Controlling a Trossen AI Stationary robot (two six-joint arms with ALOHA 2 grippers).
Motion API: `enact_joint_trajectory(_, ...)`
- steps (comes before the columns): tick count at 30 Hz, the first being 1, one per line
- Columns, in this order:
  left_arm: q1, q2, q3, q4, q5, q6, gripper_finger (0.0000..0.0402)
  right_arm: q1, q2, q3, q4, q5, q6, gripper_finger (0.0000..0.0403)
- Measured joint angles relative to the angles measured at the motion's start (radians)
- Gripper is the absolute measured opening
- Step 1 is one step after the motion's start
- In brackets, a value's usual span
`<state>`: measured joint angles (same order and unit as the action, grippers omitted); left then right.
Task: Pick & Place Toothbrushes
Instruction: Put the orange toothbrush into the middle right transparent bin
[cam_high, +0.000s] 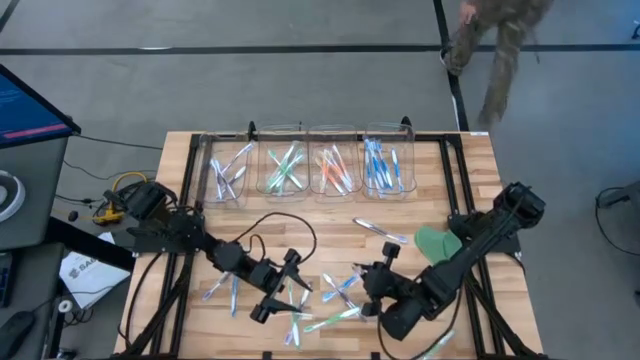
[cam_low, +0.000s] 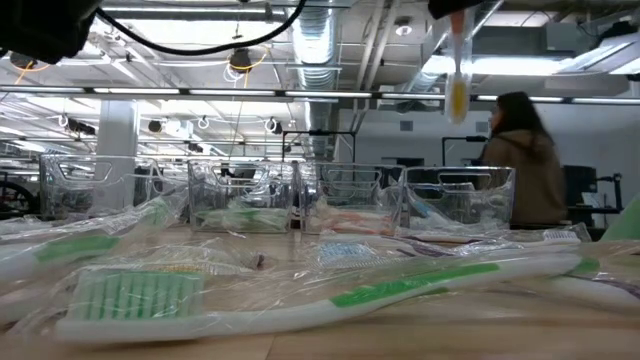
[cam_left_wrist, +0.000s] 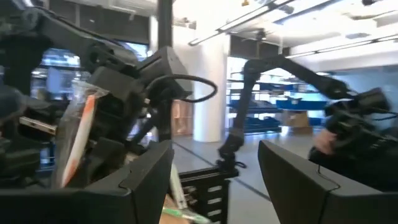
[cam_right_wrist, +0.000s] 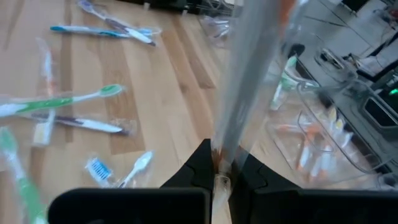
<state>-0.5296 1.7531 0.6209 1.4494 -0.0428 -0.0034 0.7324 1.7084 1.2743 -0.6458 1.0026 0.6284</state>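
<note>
My right gripper (cam_high: 372, 283) is shut on a clear-wrapped toothbrush with orange accents (cam_right_wrist: 249, 74), held above the middle of the table. The same toothbrush shows in the low view (cam_low: 458, 70) and in the left wrist view (cam_left_wrist: 78, 137). My left gripper (cam_high: 288, 288) is open and holds nothing (cam_left_wrist: 214, 186); it is raised over the near middle, left of the right gripper. Several loose wrapped toothbrushes (cam_high: 340, 292) lie flat on the wood (cam_right_wrist: 62, 99). My right gripper pinches one end of the wrapped toothbrush (cam_right_wrist: 219, 163) between its two fingers. The toothbrush runs on ahead of the fingers in line with them, slanting down. It is lifted clear of the table.
Four clear bins stand in a row at the far edge, holding purple-white (cam_high: 228, 160), green (cam_high: 283, 165), orange (cam_high: 335, 170) and blue (cam_high: 388, 165) toothbrushes. A flat green leaf-shaped piece (cam_high: 437, 242) lies at the right. A person (cam_high: 500, 50) walks beyond the table.
</note>
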Motion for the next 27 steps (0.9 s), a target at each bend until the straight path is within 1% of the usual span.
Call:
enact_joint_trajectory(6,-0.056,0.000,0.000,-0.003,-0.127,0.136,0.0231,-0.032,0.000,0.000,0.029,-0.004,-0.001,0.0009)
enact_joint_trajectory(12,-0.140,0.000,0.000,-0.018,-0.285,0.314,0.0231,-0.035,0.000,0.000,0.122,-0.004,-0.128,0.0009)
enact_joint_trajectory(15,-0.152,0.000,0.000,-0.018,-0.329,0.341,0.0231,-0.035,0.000,0.000,0.147,-0.005,-0.178,0.0009)
enact_joint_trajectory(18,-0.153,-0.026,0.002,-0.045,-0.333,0.360,0.0231,-0.018,0.001,0.006,0.138,0.000,-0.194,0.0009)
enact_joint_trajectory(20,-0.155,-0.068,0.027,-0.133,-0.344,0.340,0.0227,0.003,0.002,0.030,0.115,0.023,-0.195,0.0009)
enact_joint_trajectory(24,-0.173,-0.141,0.108,-0.448,-0.396,0.336,0.0215,0.038,0.002,0.073,0.094,0.071,-0.213,0.0009)
enact_joint_trajectory(25,-0.176,-0.151,0.129,-0.497,-0.406,0.336,0.0212,0.043,0.002,0.079,0.092,0.073,-0.225,0.0009)
enact_joint_trajectory(27,-0.178,-0.158,0.160,-0.537,-0.430,0.336,0.0206,0.046,0.002,0.086,0.092,0.077,-0.233,0.0009)
